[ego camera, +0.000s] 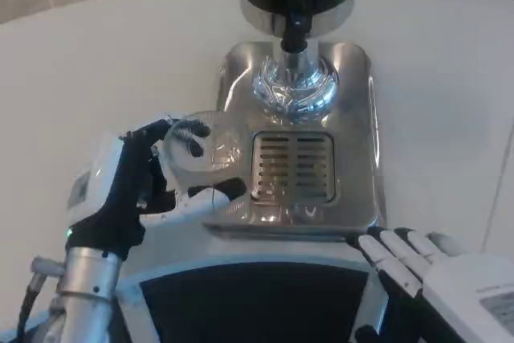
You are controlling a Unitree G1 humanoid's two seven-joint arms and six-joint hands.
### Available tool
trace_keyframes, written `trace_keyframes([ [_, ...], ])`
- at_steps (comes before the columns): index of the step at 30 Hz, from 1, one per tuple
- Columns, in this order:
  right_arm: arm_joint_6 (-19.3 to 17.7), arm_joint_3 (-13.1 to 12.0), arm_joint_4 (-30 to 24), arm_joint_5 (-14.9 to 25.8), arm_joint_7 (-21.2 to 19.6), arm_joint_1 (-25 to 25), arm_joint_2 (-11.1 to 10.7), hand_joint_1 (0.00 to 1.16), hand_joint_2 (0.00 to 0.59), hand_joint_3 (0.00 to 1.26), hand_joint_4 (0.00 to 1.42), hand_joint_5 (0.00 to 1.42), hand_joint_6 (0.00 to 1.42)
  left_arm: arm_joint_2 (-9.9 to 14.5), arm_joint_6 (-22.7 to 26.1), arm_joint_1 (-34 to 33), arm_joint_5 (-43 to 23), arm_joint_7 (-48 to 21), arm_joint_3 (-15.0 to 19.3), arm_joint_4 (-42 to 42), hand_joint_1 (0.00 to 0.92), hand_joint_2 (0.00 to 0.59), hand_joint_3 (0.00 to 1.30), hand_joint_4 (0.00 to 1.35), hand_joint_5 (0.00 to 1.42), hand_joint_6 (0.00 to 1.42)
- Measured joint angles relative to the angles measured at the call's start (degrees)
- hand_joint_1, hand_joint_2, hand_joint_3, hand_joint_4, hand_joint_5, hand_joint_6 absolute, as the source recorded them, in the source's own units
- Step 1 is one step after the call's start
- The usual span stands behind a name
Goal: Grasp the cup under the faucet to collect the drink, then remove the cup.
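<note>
Left hand (pixel 132 190) wraps fingers around clear cup (pixel 202 146), holding it at left edge of steel dispenser base (pixel 353 190), beside drip grate (pixel 293 168). Faucet (pixel 295 34) near base's far edge. Right hand (pixel 418 267) empty, fingers apart, at base's near right corner.

A white counter (pixel 120 62) carries everything here, its surface running pale and bare toward nine o'clock and three o'clock. Directly on it, from the centre toward twelve o'clock, sits a shiny steel dispenser base (pixel 353 190) with rounded corners. A slotted drip grate (pixel 293 166) is set into that base near the middle. The counter's near edge curves round at six o'clock, dark below it.
</note>
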Motion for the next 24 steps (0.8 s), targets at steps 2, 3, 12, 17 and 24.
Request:
trace_keyframes([
  [2, 0.0, -0.1, 0.0, -0.3, 0.0, 0.0, 0.0, 0.21, 0.546, 0.01, 0.0, 0.0, 0.0, -0.7, 0.0, -3.4, 0.9, 1.5, -1.3, 4.5, 0.618, 0.0, 0.9, 1.05, 1.29, 1.35],
  [3, 0.0, -0.2, 0.0, -0.4, 0.0, 0.0, 0.0, 0.21, 0.546, 0.01, 0.0, 0.0, 0.0, -1.0, -0.1, -4.3, 1.2, 2.1, -1.8, 5.8, 0.618, 0.0, 0.9, 1.05, 1.29, 1.35],
  [12, 1.0, -1.3, 0.0, -0.4, 0.6, -0.1, 0.0, 0.21, 0.546, 0.01, 0.0, 0.0, 0.0, -6.3, -0.2, -13.9, 1.9, 6.0, -7.1, 16.4, 0.618, 0.0, 0.9, 1.04, 1.29, 1.35],
  [17, 1.5, -2.0, 0.0, -0.2, 0.6, 0.0, 0.0, 0.21, 0.546, 0.01, 0.0, 0.0, 0.0, -9.8, 1.2, -17.9, 2.3, 8.5, -9.7, 20.6, 0.6, 0.0, 0.9, 0.99, 1.22, 1.32],
  [24, 2.5, -3.4, 0.0, 0.7, 0.6, 0.0, 0.0, 0.21, 0.542, 0.01, 0.0, 0.0, 0.0, -11.8, 4.2, -22.7, 3.8, 11.1, -12.7, 24.8, 0.401, 0.055, 0.65, 0.53, 0.76, 0.91],
])
